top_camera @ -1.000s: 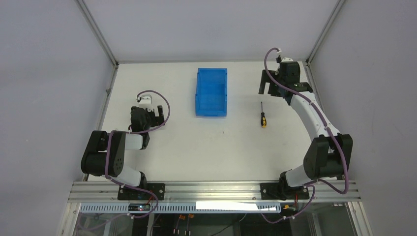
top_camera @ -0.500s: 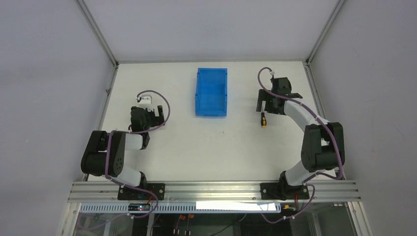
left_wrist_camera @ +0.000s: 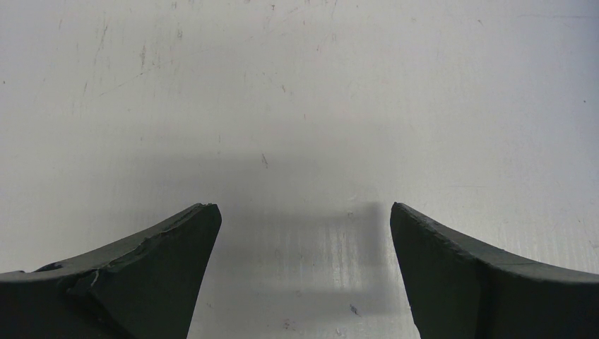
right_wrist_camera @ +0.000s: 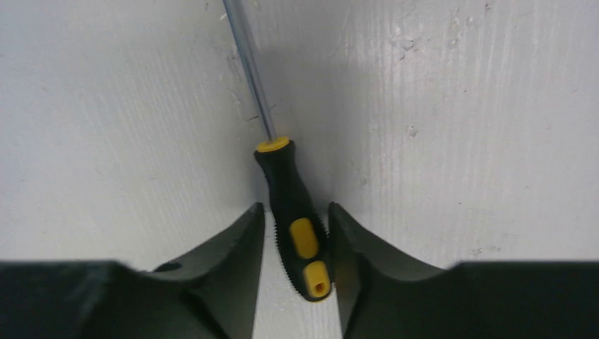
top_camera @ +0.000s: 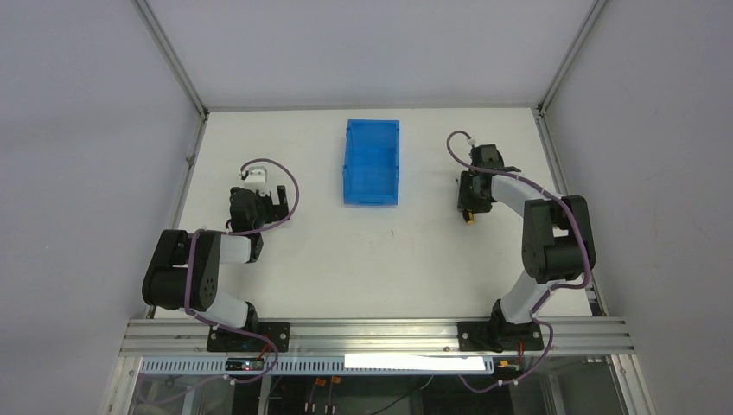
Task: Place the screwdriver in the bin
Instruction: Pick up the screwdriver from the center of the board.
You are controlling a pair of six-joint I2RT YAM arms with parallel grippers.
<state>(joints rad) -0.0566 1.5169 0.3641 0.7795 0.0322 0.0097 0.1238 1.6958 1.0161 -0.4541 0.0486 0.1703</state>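
While right jaws pinch its handle, the screwdriver (right_wrist_camera: 288,187) points shaft-first away.

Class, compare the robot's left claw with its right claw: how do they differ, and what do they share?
The left claw is wide open with nothing between its fingers; the right claw is closed on the handle of the screwdriver. Seen from above, the left claw sits left of the bin, the right claw on its right. Both have dark fingers and hang low over the white table.
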